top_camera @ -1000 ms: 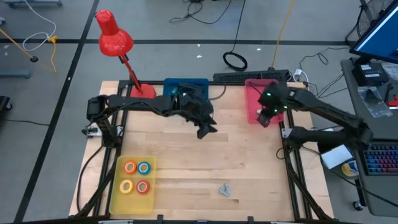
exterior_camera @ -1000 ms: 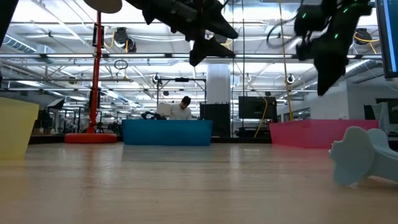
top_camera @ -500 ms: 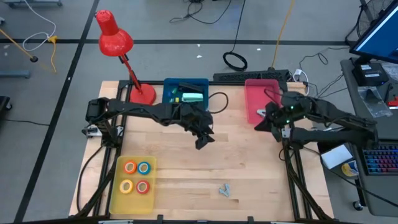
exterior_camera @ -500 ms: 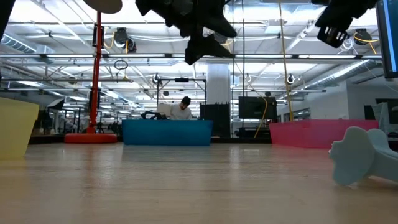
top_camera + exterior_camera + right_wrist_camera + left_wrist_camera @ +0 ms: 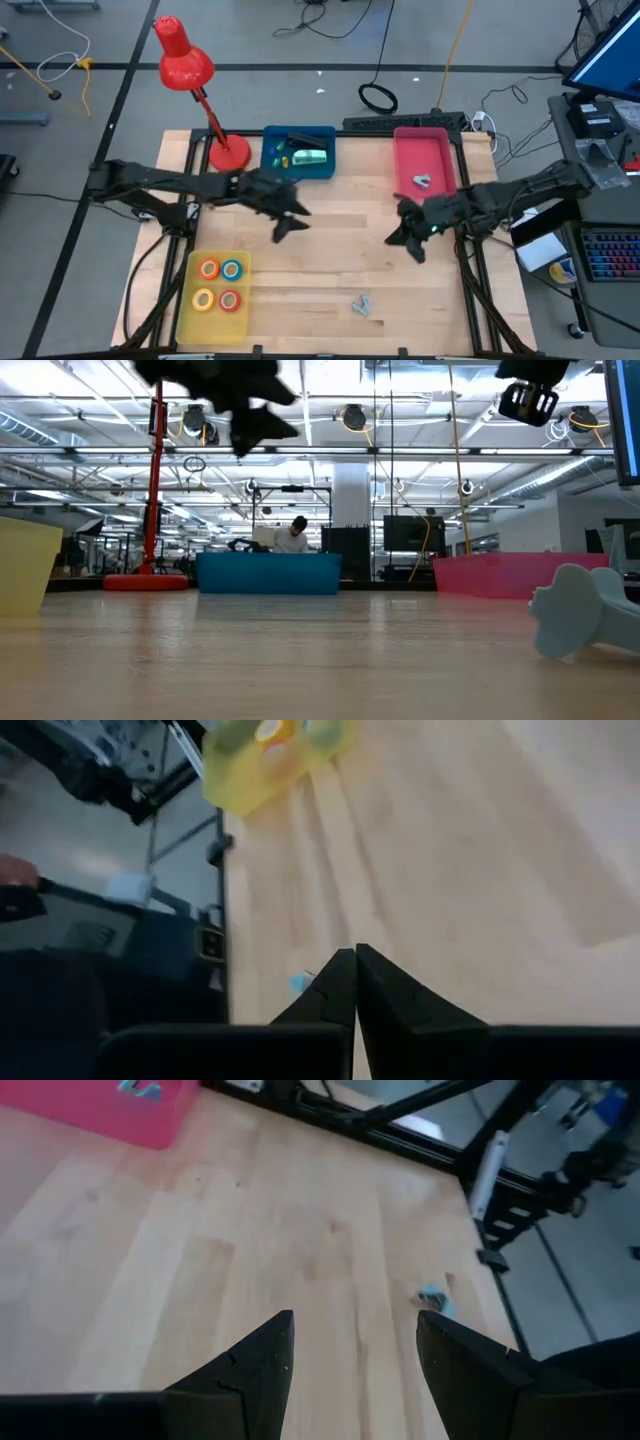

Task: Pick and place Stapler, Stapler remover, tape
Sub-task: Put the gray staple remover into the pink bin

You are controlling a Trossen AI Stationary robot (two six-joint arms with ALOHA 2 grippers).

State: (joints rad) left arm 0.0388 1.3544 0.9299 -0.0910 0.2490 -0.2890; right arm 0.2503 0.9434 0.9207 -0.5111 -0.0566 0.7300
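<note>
"Near the front edge of the table (image 5: 300,260) lies the one small grey-blue piece (image 5: 361,305) not yet in a bin, apparently a staple remover. The four tape rolls (image 5: 219,284) sit in the yellow tray (image 5: 184,300), a green item, probably the stapler (image 5: 310,156), is in the blue bin (image 5: 270,150), and another small grey piece (image 5: 421,181) is in the pink bin (image 5: 410,140)."

"And the arms?"

"Both hang above the middle of the table, holding nothing. The left gripper (image 5: 287,226) has its jaws about half open; the right gripper (image 5: 408,243) is pinched fully closed."

"So which one should take it?"

"Judging by the layout, either could reach. The left needs no preparation, while the right would have to spread its fingers before descending."

"What makes the pick go well?"

"The piece is small and lies flat, so the arm should centre over it, turn the wrist to straddle its narrow side, come down close to the wood, then close gently. A skewed approach could nudge it toward the edge."
</note>
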